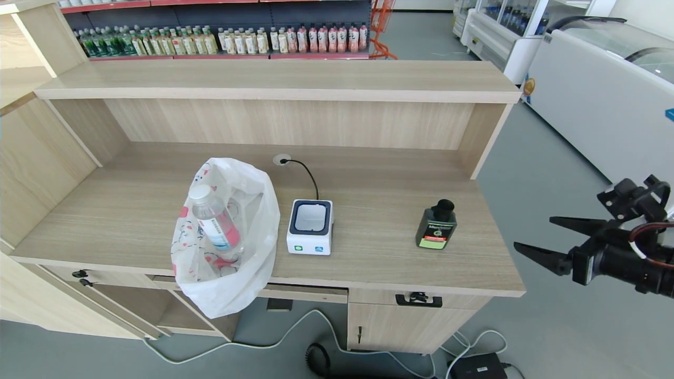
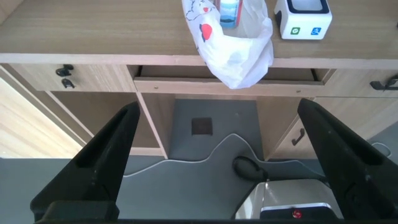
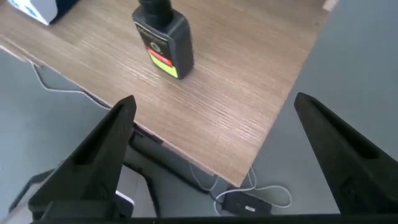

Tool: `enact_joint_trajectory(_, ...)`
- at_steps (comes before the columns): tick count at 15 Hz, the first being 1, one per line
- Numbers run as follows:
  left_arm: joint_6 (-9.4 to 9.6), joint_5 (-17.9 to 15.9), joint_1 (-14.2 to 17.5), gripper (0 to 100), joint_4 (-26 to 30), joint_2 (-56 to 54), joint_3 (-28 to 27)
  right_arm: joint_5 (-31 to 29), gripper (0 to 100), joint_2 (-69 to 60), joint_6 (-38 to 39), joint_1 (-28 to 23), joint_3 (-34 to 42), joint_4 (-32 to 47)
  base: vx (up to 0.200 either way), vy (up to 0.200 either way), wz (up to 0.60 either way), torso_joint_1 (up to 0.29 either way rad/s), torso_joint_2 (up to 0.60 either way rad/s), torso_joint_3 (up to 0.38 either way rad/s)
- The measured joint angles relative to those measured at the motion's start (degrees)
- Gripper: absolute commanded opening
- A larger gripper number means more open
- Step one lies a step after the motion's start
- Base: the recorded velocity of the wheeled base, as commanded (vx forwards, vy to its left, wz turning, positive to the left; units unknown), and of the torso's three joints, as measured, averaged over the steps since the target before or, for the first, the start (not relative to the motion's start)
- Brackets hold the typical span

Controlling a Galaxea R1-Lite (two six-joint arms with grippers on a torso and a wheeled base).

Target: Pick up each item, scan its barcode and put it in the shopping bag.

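Wooden counter (image 1: 368,263), dark bottle (image 1: 436,227) left of spread right pincer (image 1: 533,232)

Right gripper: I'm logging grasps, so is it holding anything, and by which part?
Nothing is held. The right gripper is open past the end of the counter, apart from the dark bottle standing on it.

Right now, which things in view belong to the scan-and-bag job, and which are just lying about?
Job: dark bottle on the counter, scanner, shopping bag with a water bottle already inside, open right gripper off the counter's end.
Lying about: floor cables, power brick, drinks shelf behind, chest freezers.
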Motion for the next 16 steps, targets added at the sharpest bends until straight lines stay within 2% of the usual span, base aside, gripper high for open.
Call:
enact_joint_trajectory(2, 0.00, 0.0, 0.0, 100, 0.0, 0.0, 0.0, 3.1, 100, 3.7, -7.9, 0.0, -2.6, -1.8, 0.000, 0.000, 0.00, 0.000, 0.00, 0.000)
enact_joint_trajectory(6, 0.00, 0.0, 0.0, 100, 0.0, 0.0, 0.0, 6.2, 100, 9.6, -16.5, 0.9, -5.9, -2.5, 0.000, 0.000, 0.00, 0.000, 0.00, 0.000)
enact_joint_trajectory(16, 0.01, 0.0, 0.0, 100, 0.0, 0.0, 0.0, 12.0, 100, 20.9, -19.6, 4.3, -12.1, -8.4, 0.000, 0.000, 0.00, 0.000, 0.00, 0.000)
